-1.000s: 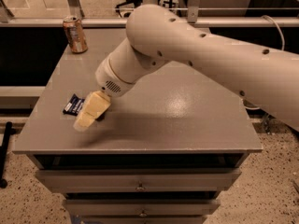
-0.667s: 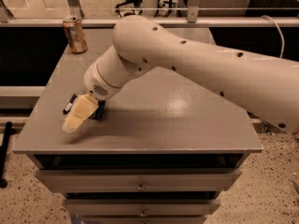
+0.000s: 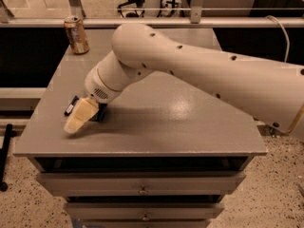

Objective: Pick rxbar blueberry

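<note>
The rxbar blueberry [image 3: 71, 106] lies flat near the left edge of the grey table [image 3: 190, 122]. Only its dark end with a white patch shows. The rest is hidden behind my gripper [image 3: 77, 121]. The gripper's cream-coloured fingers [image 3: 80, 117] point down and to the left, right over and in front of the bar, with their tips at the table surface. The big white arm reaches in from the right across the table.
A brown and gold drink can [image 3: 77, 34] stands upright at the table's far left corner. The table's left edge is close beside the bar. Drawers [image 3: 142, 190] sit under the tabletop. A glass rail runs behind the table.
The arm has swung left and down. The gripper has moved from beside the bar to over it, and now covers most of it.
</note>
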Action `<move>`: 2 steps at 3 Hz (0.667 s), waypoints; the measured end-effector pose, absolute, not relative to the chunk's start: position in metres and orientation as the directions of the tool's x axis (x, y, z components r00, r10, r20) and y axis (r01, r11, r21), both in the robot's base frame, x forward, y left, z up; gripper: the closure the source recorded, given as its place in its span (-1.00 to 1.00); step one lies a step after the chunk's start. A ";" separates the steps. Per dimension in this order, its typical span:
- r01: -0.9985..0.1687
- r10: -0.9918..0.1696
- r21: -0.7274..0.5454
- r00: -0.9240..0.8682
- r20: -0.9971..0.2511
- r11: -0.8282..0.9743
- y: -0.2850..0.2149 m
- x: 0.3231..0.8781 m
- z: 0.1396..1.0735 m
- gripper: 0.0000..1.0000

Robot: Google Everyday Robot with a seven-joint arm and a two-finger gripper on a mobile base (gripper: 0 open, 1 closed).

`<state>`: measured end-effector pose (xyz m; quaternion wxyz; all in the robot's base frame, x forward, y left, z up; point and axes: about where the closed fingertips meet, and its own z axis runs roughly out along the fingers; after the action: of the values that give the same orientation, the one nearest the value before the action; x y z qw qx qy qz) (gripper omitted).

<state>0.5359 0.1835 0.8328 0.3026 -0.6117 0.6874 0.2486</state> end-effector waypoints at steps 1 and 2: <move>-0.990 -0.688 -0.019 -0.085 -0.721 0.142 0.180 0.539 0.827 -0.30; -0.989 -0.687 -0.011 -0.095 -0.721 0.149 0.180 0.541 0.823 0.15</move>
<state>0.5410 0.1800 0.8225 0.3003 -0.6019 0.6959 0.2516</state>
